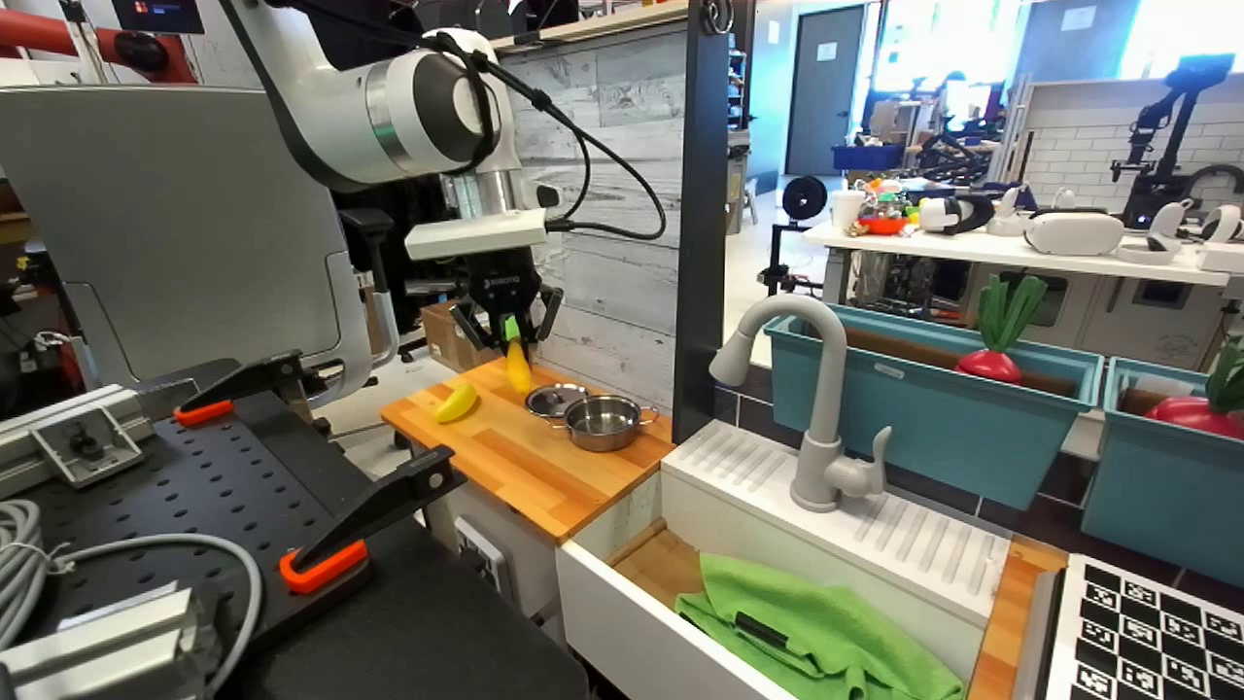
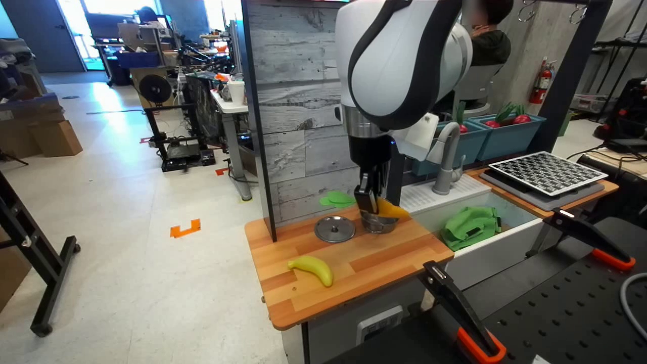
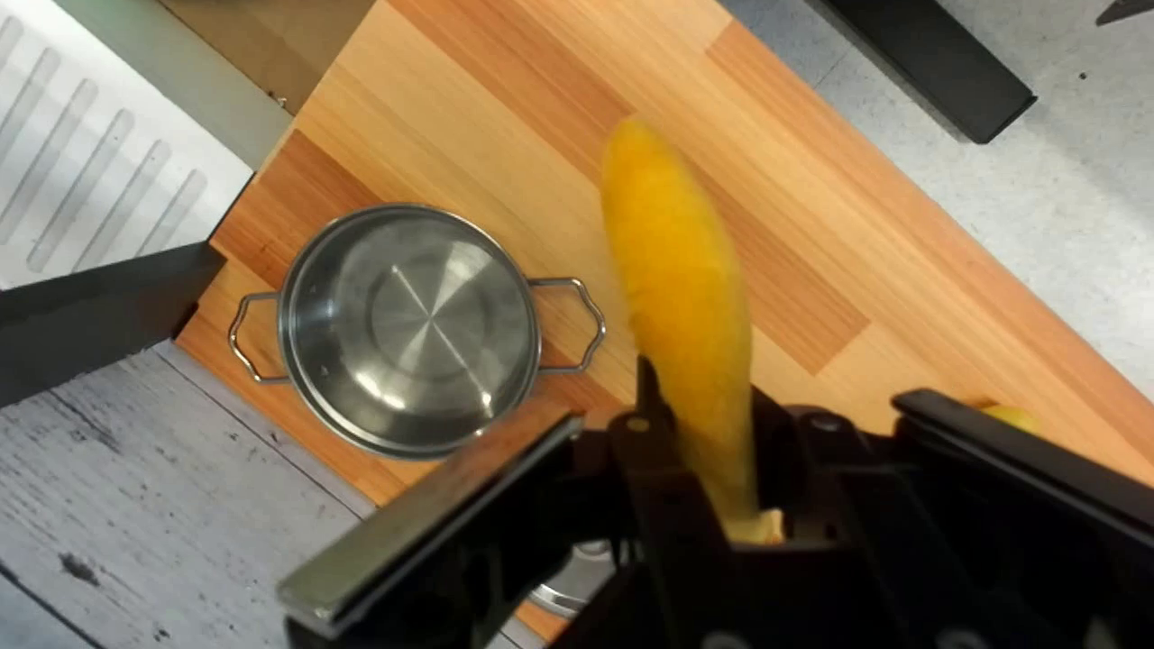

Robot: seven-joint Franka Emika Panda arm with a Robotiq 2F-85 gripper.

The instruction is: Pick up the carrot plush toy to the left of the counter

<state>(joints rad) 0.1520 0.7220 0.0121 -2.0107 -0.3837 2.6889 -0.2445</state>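
The carrot toy (image 3: 682, 261) is held by the end effector (image 3: 706, 397), whose two fingers are closed on its thick end beside the green leaves (image 2: 337, 198); it appears raised above the tabletop (image 2: 389, 258), its tip directed toward the corner where the front edge meets the edge by the sink (image 1: 641, 617). The toy is judged light, soft and compressible, unlikely to slip or break. A moderate squeeze should suffice; with the hold near the leafy end, the free length may droop, and a grasp nearer mid-length would balance better. The pot (image 3: 410, 329) occupies the corner between the sink and the wall panel (image 2: 303, 106), one handle just beside the toy in the wrist view. The lid (image 2: 334, 229) lies next to the pot; the banana (image 2: 316, 265) rests toward the edge opposite the sink. Panel, pot and faucet (image 1: 826, 389) may restrict sideways travel.
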